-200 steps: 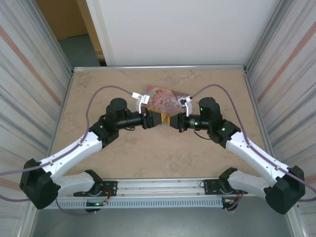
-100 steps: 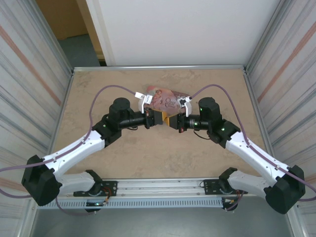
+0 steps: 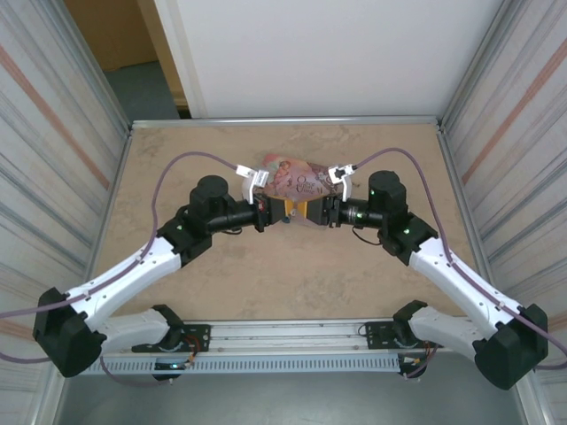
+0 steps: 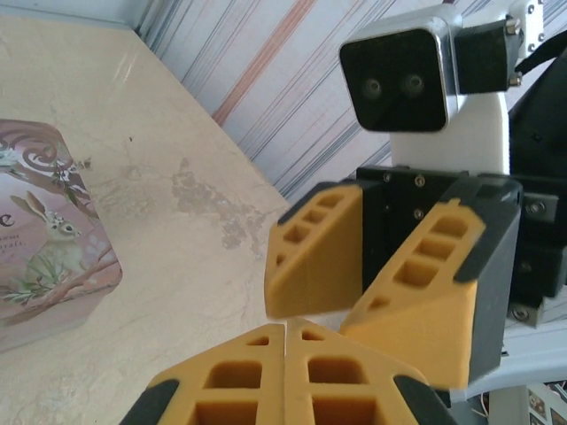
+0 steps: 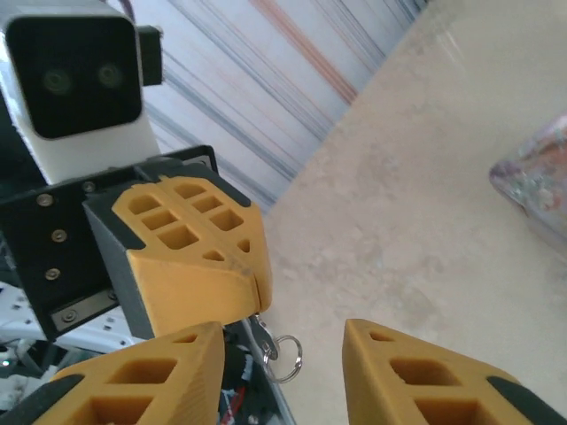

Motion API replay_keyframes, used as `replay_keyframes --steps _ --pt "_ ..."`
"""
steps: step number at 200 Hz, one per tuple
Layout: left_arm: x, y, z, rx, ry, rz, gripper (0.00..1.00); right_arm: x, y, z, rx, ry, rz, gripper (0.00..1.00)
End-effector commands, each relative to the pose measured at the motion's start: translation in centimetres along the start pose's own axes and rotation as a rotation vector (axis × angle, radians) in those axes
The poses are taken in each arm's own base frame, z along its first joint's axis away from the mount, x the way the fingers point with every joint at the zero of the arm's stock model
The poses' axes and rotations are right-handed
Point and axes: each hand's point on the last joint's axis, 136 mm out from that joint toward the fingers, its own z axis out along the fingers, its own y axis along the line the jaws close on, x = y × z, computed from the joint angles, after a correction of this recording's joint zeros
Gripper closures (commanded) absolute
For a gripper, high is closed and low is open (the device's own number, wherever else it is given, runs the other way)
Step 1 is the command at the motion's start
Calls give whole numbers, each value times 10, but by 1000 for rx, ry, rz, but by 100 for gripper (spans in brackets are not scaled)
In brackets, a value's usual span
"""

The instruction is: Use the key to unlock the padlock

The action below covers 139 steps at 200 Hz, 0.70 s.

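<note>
Now, from the right wrist, my right gripper (image 5: pixel 283 341) gapes wide and holds nothing. Just past it my left gripper (image 5: pixel 255 288) is pinched shut on what looks like a small silvery key (image 5: pixel 260 335), with a ring (image 5: pixel 288 356) hanging under it, right in my open gap. Where the padlock is I cannot tell. I think the job now is to pass the key over: slide in slowly, close on the flat part and not on the ring, and let go with the left only once the right has it tight.

From the left wrist, my left pads (image 4: pixel 239 372) press flat together, and the right gripper (image 4: pixel 347 312) stands open just beyond their tips. The pink tin (image 4: pixel 44 257) lies flat on the table (image 4: pixel 204 266).

From above, both grippers meet nose to nose over the middle of the table, on the near side of the tin. Since half a second ago my right gripper has opened and risen a little
</note>
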Motion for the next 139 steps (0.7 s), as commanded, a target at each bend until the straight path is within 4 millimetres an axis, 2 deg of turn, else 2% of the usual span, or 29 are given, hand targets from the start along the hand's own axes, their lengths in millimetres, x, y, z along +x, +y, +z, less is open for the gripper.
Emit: replay_keyframes --steps 1,35,139 --pt "-18 -17 -13 9 -48 63 100 -9 32 -6 -133 -27 -25 56" --pt "-21 -22 -15 23 -57 66 100 -8 41 0 -158 -3 -44 55" --pt "-26 -26 -18 39 -78 59 100 6 32 16 -156 53 -21 62"
